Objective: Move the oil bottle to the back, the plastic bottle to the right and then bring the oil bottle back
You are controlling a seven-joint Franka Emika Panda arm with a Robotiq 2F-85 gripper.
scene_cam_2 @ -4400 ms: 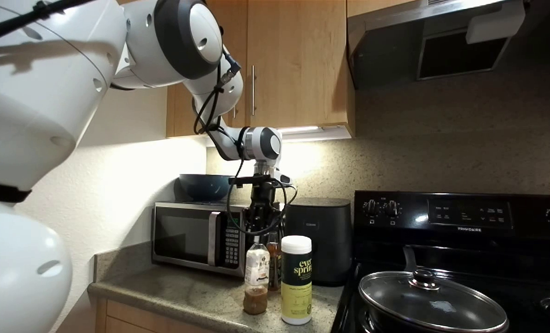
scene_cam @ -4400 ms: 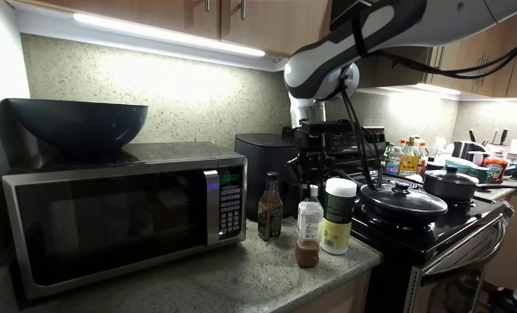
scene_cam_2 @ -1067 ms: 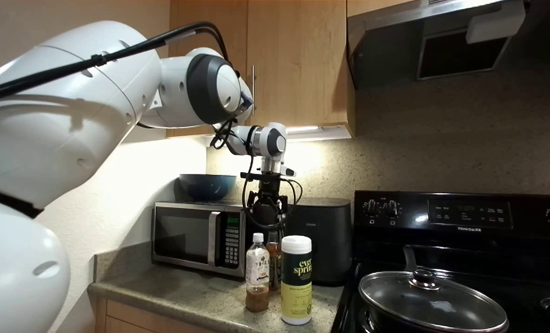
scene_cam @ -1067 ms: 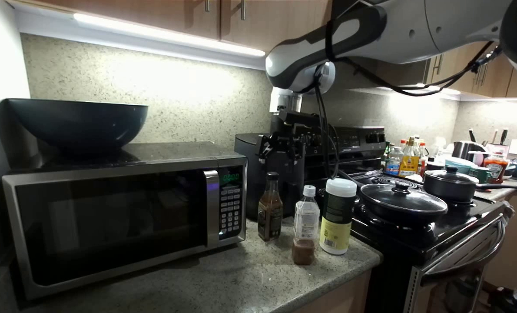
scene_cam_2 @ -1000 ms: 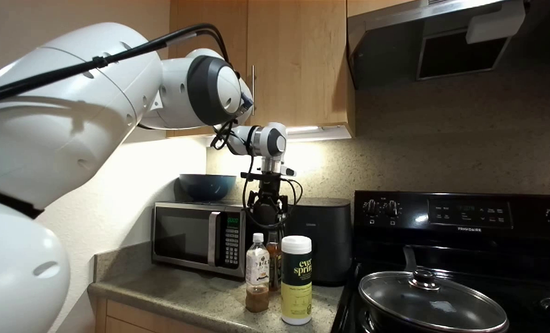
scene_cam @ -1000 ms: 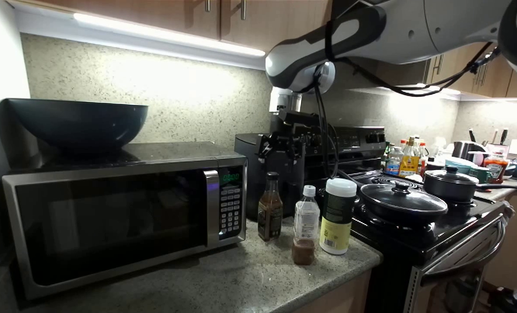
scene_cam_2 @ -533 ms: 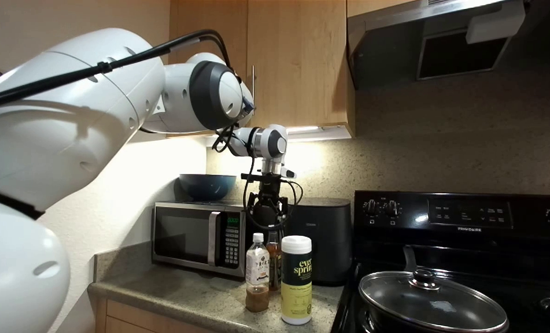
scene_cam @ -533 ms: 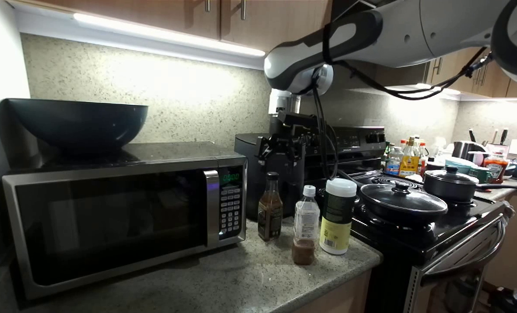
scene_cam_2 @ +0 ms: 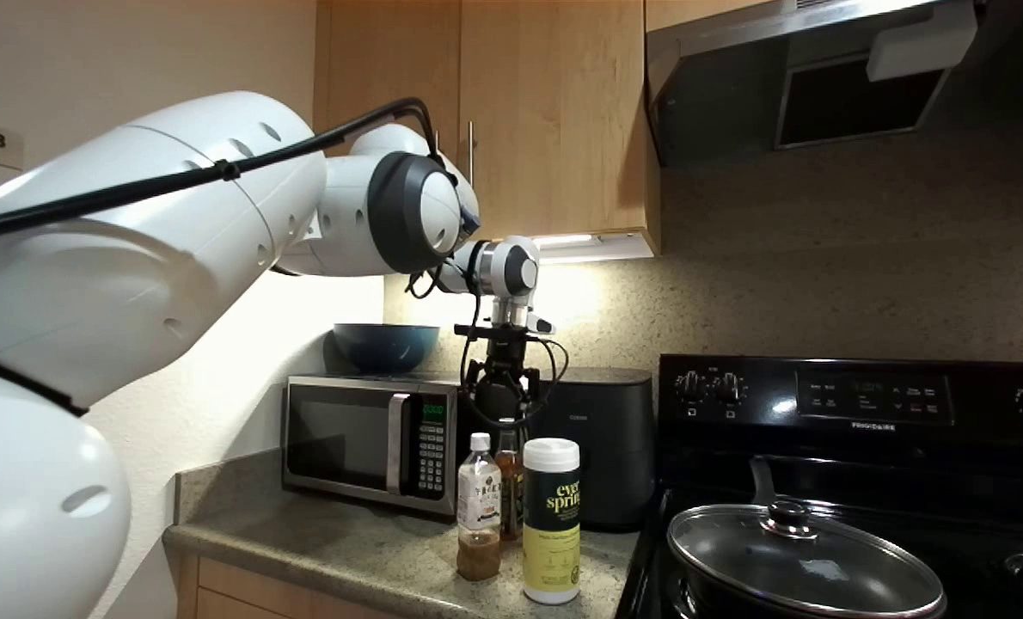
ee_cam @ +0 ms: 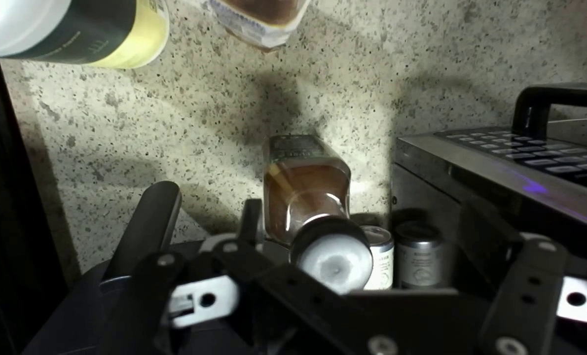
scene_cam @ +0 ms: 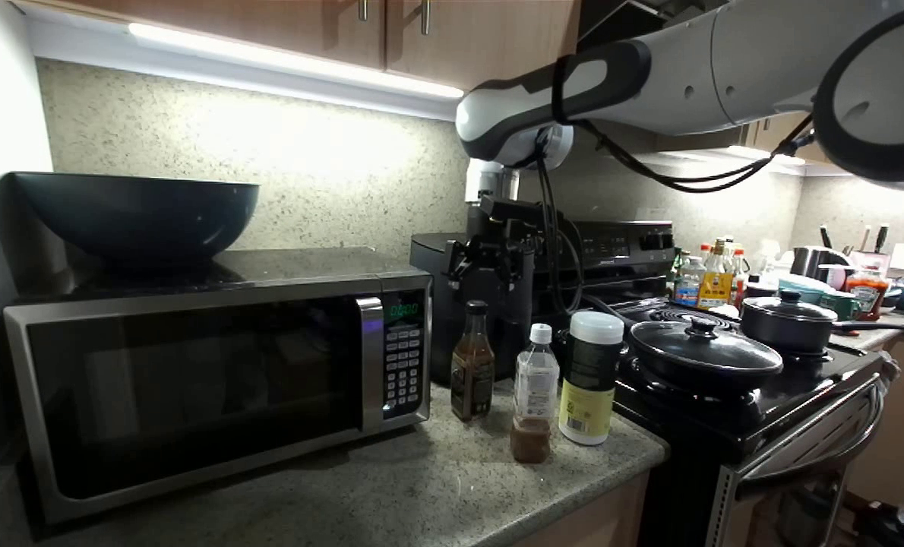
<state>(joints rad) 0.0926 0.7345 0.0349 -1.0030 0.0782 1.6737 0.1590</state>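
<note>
Black 2-fingered tool [scene_cam: 484, 283] gapes above narrow-necked oil bottle [scene_cam: 472, 374] on speckled counter [scene_cam: 414, 486].

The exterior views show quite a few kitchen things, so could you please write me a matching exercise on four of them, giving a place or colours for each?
Things:
1. bowl
2. oil bottle
3. plastic bottle
4. canister

Place or colours:
A. white-capped, clear above and brown low down
B. dark green above, yellow below
C. on top of the microwave
D. brown and dark-capped

Right pairs: 1-C; 2-D; 3-A; 4-B
</note>
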